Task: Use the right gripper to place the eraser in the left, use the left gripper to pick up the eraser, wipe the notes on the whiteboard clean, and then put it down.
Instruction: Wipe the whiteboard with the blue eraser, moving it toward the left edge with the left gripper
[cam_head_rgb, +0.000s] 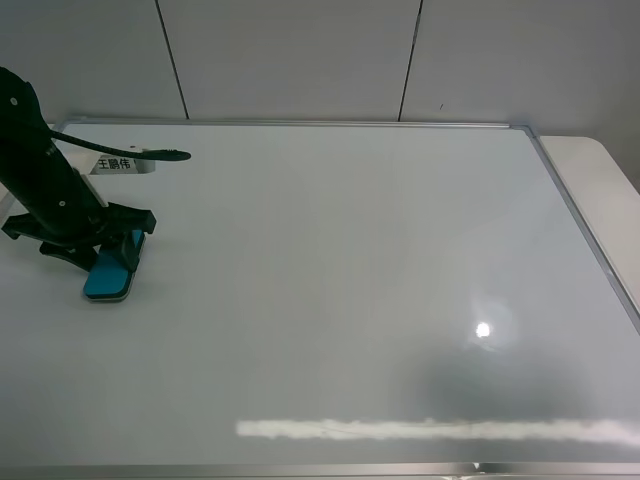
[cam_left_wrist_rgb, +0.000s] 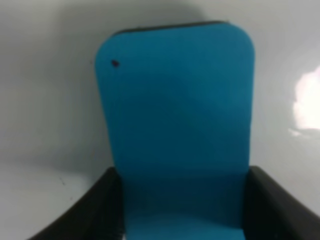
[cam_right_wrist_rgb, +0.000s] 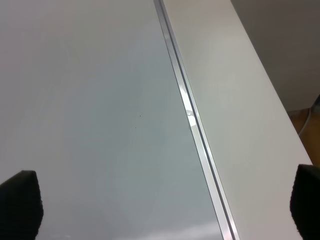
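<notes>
The teal-blue eraser (cam_head_rgb: 107, 279) lies flat on the whiteboard (cam_head_rgb: 350, 260) near its left edge. My left gripper (cam_head_rgb: 122, 250) reaches down from the left, and its black fingers (cam_left_wrist_rgb: 95, 210) press against both long sides of the eraser (cam_left_wrist_rgb: 175, 110). It is shut on the eraser. No red notes show anywhere on the board. My right gripper (cam_right_wrist_rgb: 164, 202) is out of the exterior view. In the right wrist view its two fingertips (cam_right_wrist_rgb: 20, 202) stand far apart, open and empty, above the whiteboard's (cam_right_wrist_rgb: 90, 100) right edge.
A silver frame (cam_right_wrist_rgb: 195, 130) borders the board, with a white tabletop (cam_right_wrist_rgb: 250, 100) beyond it on the right. A white tag with Chinese characters (cam_head_rgb: 115, 163) and a black cable hang by the left arm. Grey wall panels stand behind.
</notes>
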